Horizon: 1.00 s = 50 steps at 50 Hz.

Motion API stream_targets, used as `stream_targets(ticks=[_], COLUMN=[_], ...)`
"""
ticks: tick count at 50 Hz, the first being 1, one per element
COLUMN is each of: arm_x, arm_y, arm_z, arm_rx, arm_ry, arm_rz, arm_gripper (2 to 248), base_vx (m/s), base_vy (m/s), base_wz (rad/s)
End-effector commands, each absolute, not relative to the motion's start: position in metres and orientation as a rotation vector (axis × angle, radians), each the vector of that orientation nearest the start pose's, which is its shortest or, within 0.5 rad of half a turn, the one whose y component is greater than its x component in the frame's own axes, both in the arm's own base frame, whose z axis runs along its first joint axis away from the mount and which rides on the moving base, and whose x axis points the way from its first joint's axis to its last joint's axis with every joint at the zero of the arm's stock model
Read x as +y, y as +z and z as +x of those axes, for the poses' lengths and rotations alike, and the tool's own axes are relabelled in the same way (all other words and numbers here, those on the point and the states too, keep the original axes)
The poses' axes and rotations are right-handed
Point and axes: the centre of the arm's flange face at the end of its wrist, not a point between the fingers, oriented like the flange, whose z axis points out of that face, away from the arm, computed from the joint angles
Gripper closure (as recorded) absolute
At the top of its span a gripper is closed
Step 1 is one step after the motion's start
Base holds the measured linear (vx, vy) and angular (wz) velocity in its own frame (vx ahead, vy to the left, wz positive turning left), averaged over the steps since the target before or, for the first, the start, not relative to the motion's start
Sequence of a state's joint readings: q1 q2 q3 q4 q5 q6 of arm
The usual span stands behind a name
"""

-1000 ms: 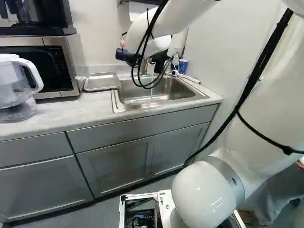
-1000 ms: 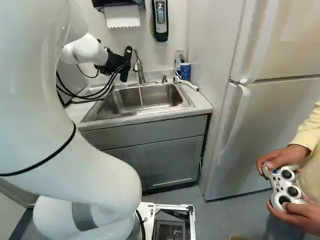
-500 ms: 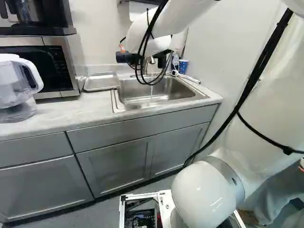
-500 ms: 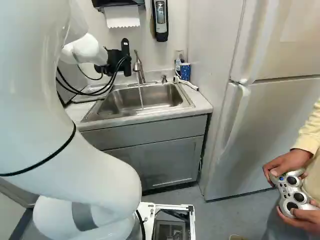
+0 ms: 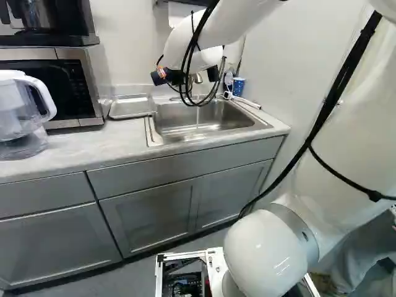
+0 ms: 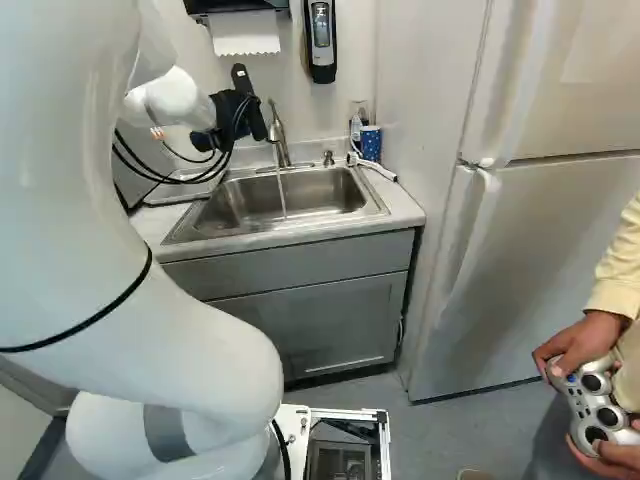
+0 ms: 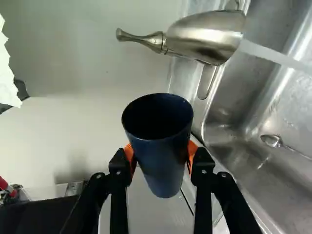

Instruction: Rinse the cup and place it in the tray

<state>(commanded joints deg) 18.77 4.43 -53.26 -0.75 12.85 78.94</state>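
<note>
At the foot of both base views sits the arm's lowest joint, with the open metal frame of the base beside it. From there the thick white arm fills the left side of the right base view, and runs up the right side of the left base view, black cables hanging in loops from its forward part.

A clear pitcher with a white handle stands on the counter at the left edge of the left base view. The fridge takes up the right of the right base view.

Farther out, in the upper left of the right base view, is the black gripper. The wrist view shows its fingers spread to the width of a dark blue cup, an orange pad pressing on each side. The cup's mouth faces the camera.

Near the cup is the metal faucet; water runs from it into the sink, apart from the cup. A small spoon-like metal piece lies in the basin.

The metal tray lies left of the sink in the left base view, beside the microwave. At the sink's far right corner stands a patterned blue cup. Paper towel and a dispenser hang on the wall behind, top of the right base view.
</note>
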Motion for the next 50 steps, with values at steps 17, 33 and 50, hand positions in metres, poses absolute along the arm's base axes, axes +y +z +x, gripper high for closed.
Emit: stream_targets(ticks=[17,33,50], arm_x=[0.1595,0.1595,0.1595], arm_y=[0.6219,0.6219,0.6219], arm_z=[0.4686,0.4686,0.4686], arm_rx=[0.859,0.71,0.542], arm_ry=[-1.061,-1.162,-1.265], arm_rz=[-1.881,-1.98,-2.077], arm_gripper=[128,128,128], base_vx=[0.0,0.0,0.0], base_vy=[0.0,0.0,0.0], base_wz=[0.0,0.0,0.0])
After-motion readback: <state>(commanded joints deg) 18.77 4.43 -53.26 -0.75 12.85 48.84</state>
